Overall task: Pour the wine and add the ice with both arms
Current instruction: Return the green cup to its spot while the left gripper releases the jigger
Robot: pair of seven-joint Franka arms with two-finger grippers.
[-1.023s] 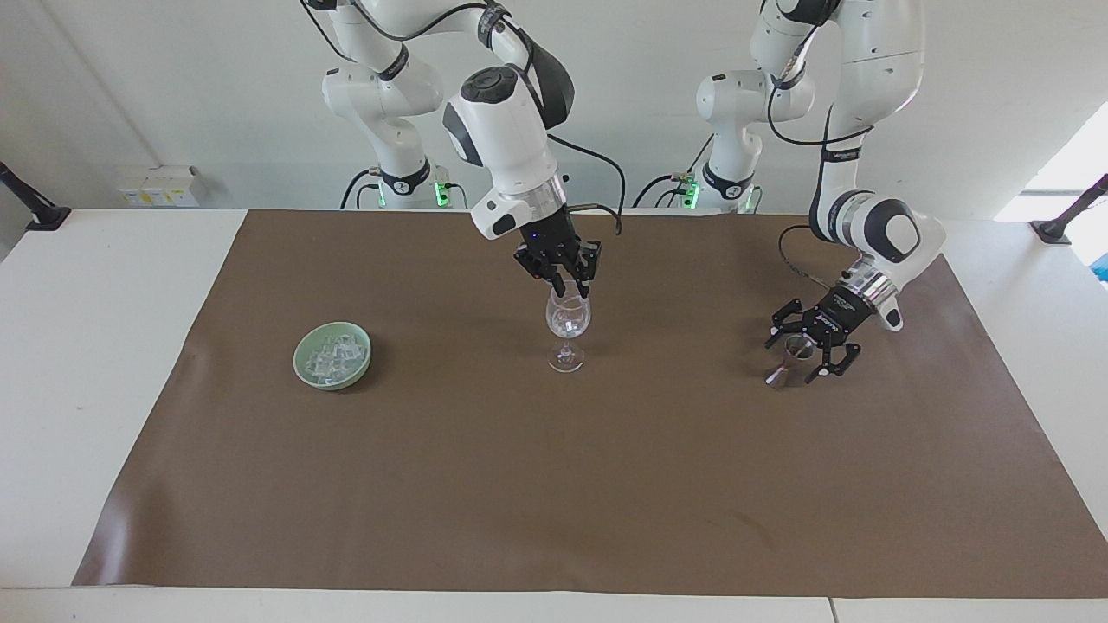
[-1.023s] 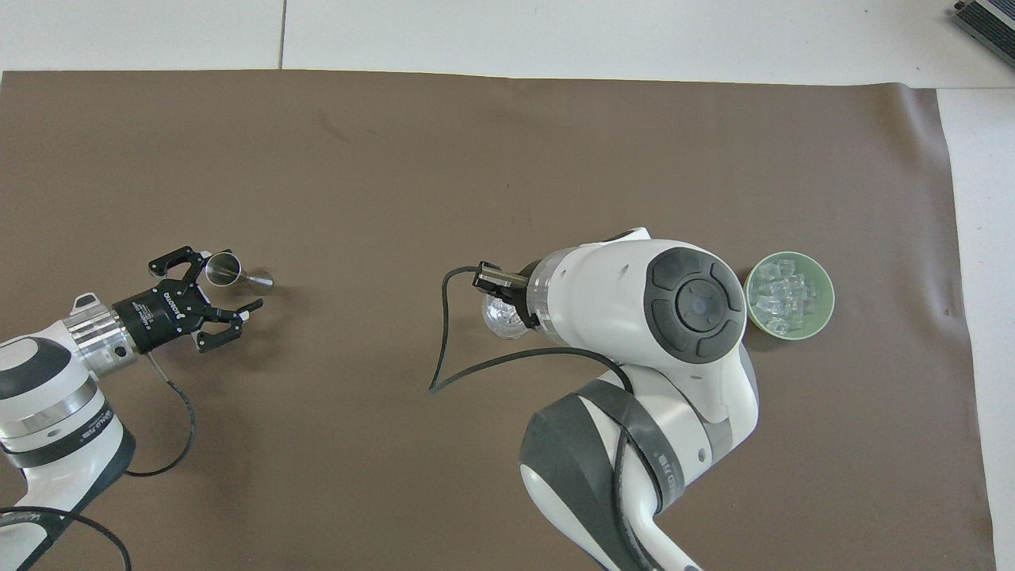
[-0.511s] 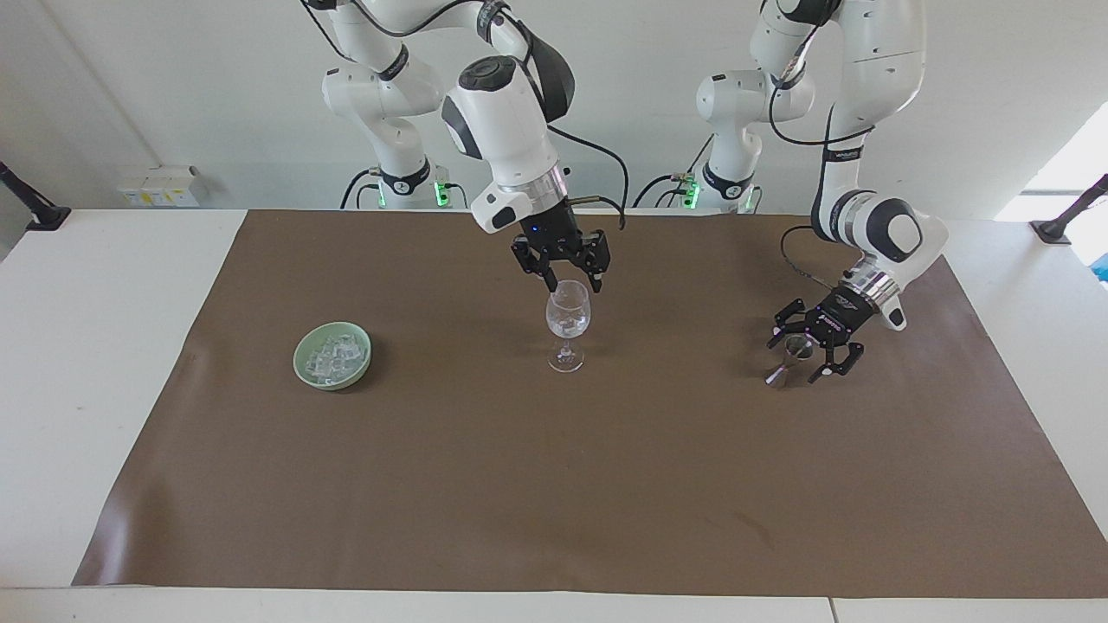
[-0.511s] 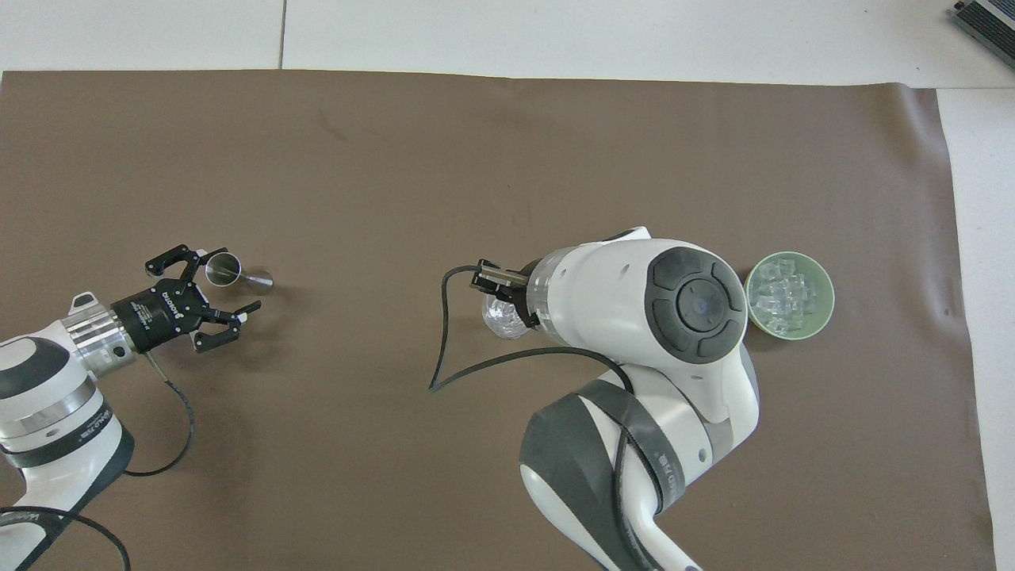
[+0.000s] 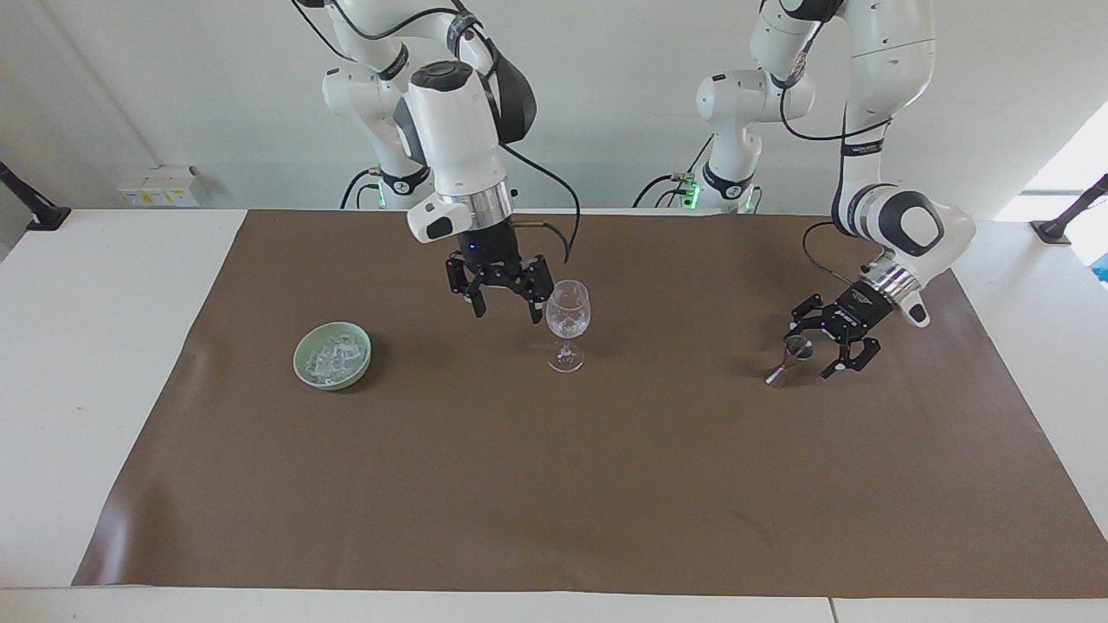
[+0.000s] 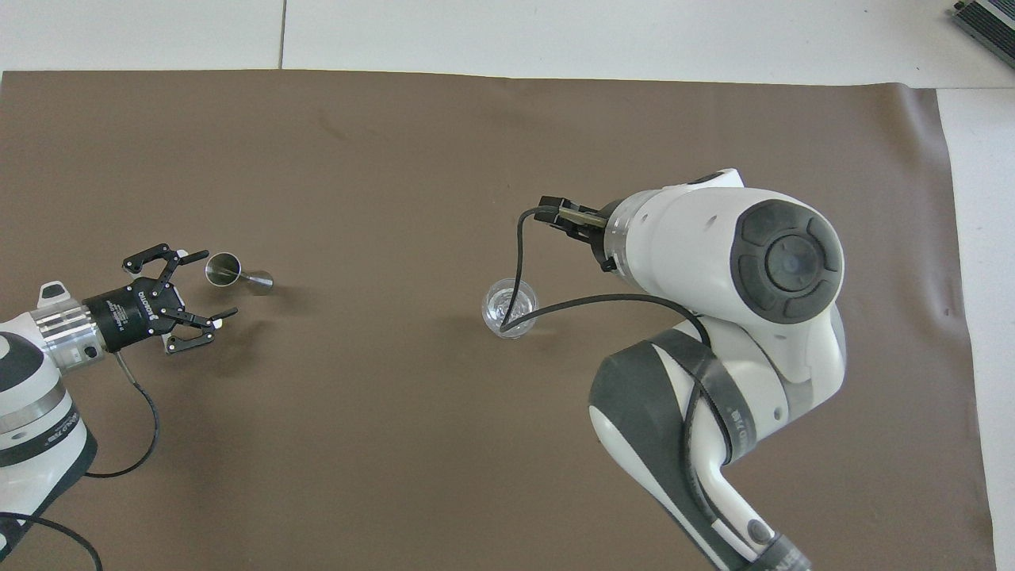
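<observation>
A clear wine glass [image 5: 568, 322] with a few ice cubes in it stands mid-mat; it also shows in the overhead view [image 6: 510, 308]. My right gripper [image 5: 502, 305] is open and empty, up beside the glass's bowl on the side toward the pale green bowl [image 5: 332, 355]. That bowl holds a heap of ice [image 5: 334, 353]. In the overhead view the right arm hides the bowl. A small metal jigger [image 5: 789, 360] [image 6: 230, 270] sits toward the left arm's end. My left gripper [image 5: 827, 346] [image 6: 198, 287] is open and empty, close beside the jigger, apart from it.
A brown mat [image 5: 554, 484] covers most of the white table [image 5: 95, 346]. The right arm's black cable [image 6: 519, 262] hangs over the glass in the overhead view.
My right gripper has lifted off the glass's rim and swung toward the green bowl's end. My left gripper has drawn back a little from the jigger. Glass and jigger stay put.
</observation>
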